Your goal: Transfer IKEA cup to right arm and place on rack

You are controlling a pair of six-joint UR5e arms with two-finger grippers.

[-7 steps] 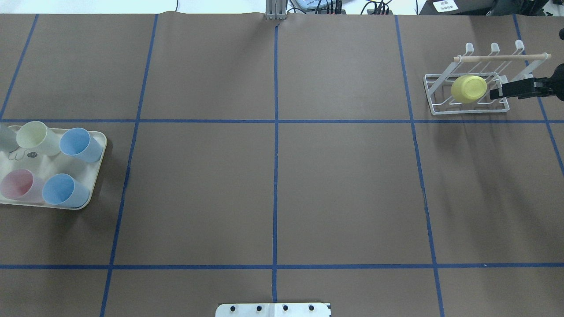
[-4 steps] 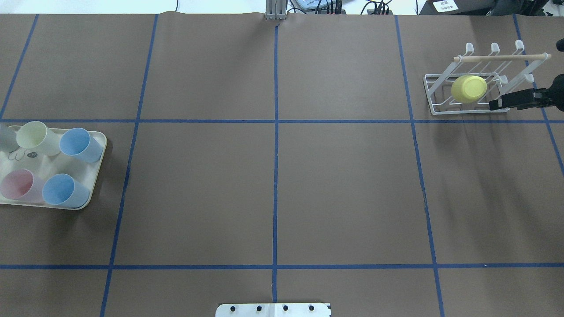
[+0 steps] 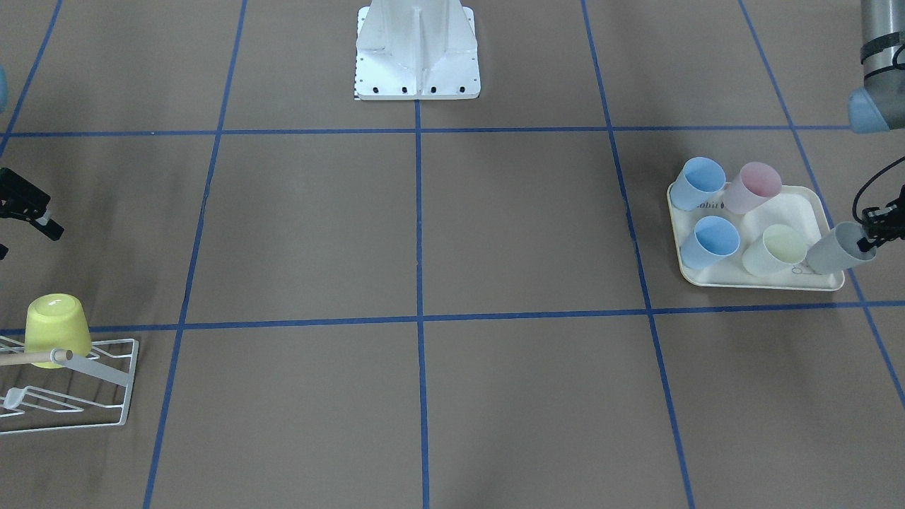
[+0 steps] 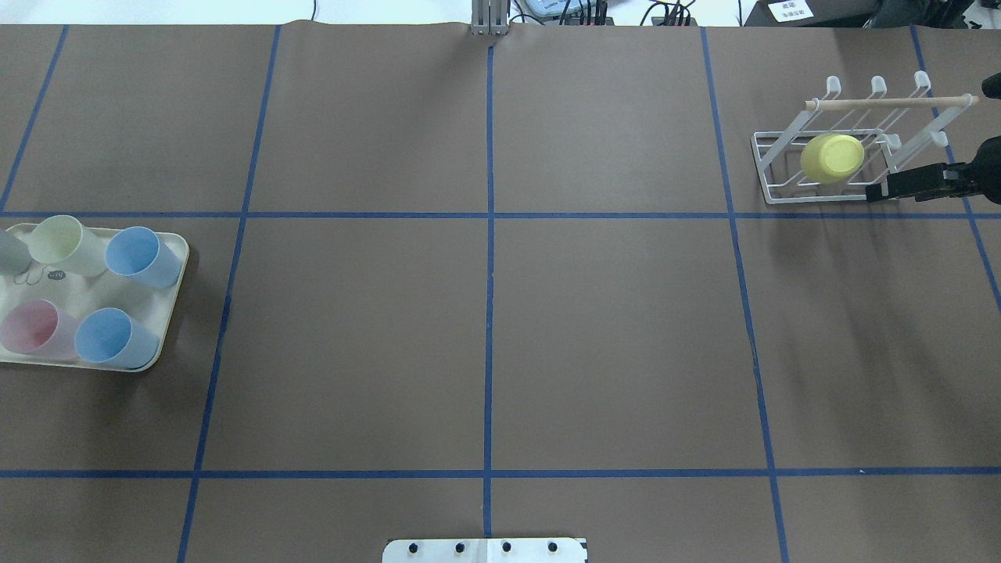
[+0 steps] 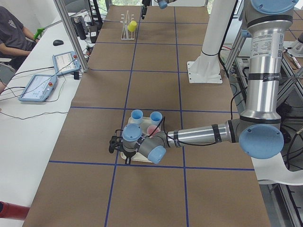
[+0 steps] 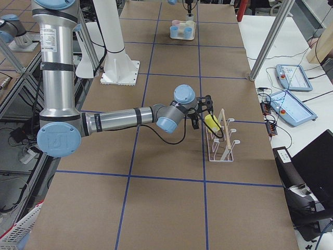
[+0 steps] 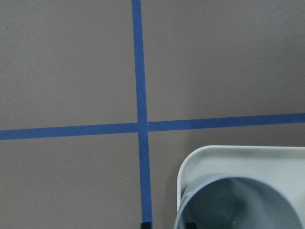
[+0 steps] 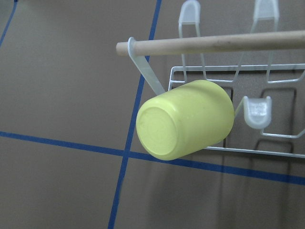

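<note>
A yellow cup (image 4: 831, 157) (image 8: 186, 119) hangs upside down on a prong of the white wire rack (image 4: 829, 200), below its wooden dowel (image 8: 214, 43). My right gripper (image 4: 872, 191) is open and holds nothing. It hovers just off the rack's near right corner, clear of the yellow cup. At the far left, a grey cup (image 3: 834, 256) (image 7: 238, 205) leans at the outer end of the cream tray (image 3: 763, 283). My left gripper (image 3: 864, 244) is shut on its rim, with one fingertip inside the wall and one outside.
The tray (image 4: 176, 297) also holds a pale green cup (image 4: 59, 241), two blue cups (image 4: 137, 254) (image 4: 109, 336) and a pink cup (image 4: 31, 327). The robot's base plate (image 3: 417, 49) is at mid-table. A seated person (image 5: 14, 28) and tablets (image 5: 38, 87) are at the side desk.
My right gripper has drawn back from beside the yellow cup toward the robot's side of the rack; the cup stays on its prong. The grey cup has shifted slightly on the tray.
</note>
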